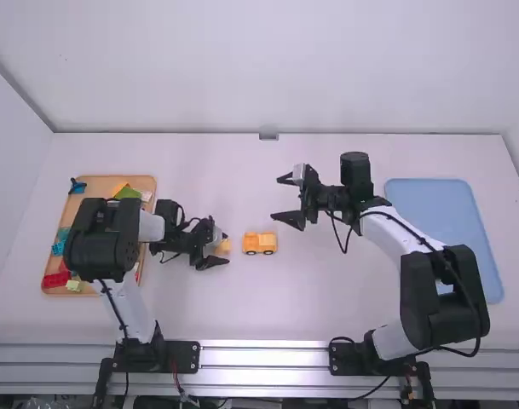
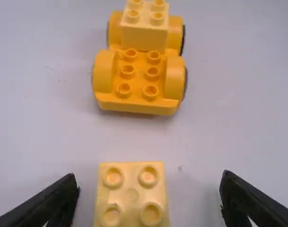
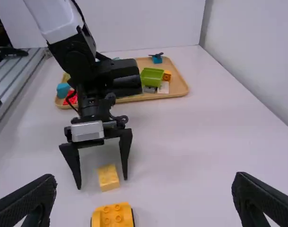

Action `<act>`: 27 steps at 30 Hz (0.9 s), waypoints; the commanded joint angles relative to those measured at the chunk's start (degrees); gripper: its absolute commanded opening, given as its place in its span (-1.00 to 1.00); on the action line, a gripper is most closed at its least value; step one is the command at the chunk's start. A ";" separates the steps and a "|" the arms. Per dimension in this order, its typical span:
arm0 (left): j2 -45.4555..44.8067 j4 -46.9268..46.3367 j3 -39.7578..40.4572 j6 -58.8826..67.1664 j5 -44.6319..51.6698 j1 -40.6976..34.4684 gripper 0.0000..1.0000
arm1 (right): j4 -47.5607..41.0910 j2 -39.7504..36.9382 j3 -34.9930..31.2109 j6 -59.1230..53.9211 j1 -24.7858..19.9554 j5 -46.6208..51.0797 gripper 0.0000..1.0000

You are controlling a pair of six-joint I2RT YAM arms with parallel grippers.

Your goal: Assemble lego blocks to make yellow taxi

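Low over the table, left of the middle, my left gripper (image 1: 215,245) stands open around a pale yellow block (image 1: 224,246). In the left wrist view that block (image 2: 132,198) lies between the spread fingers of my left gripper (image 2: 148,198), touching neither. Just right of it is the orange-yellow car base (image 1: 259,243); one end carries a pale yellow block (image 2: 145,23), while the studs at the near end are bare. My right gripper (image 1: 286,198) is open with nothing between its fingers, beyond and right of the car. In the right wrist view, my right gripper (image 3: 144,196) also shows spread fingers.
A wooden tray (image 1: 142,182) of coloured blocks sits at the left, partly under the left arm, with a green piece (image 3: 152,76) in it. A blue tray (image 1: 446,221) lies at the right, beside the right arm.
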 commanded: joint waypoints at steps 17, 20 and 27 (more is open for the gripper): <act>0.74 3.41 -2.12 5.44 2.21 2.29 -0.17 | 0.26 0.22 1.68 -1.51 0.33 0.04 0.97; 0.74 7.41 -4.07 5.22 2.32 2.29 -0.18 | 0.22 0.22 1.68 -1.51 0.33 -0.04 0.97; 0.72 12.33 -6.62 5.20 2.95 2.29 -0.32 | 0.35 0.22 1.68 -1.53 0.13 0.13 0.97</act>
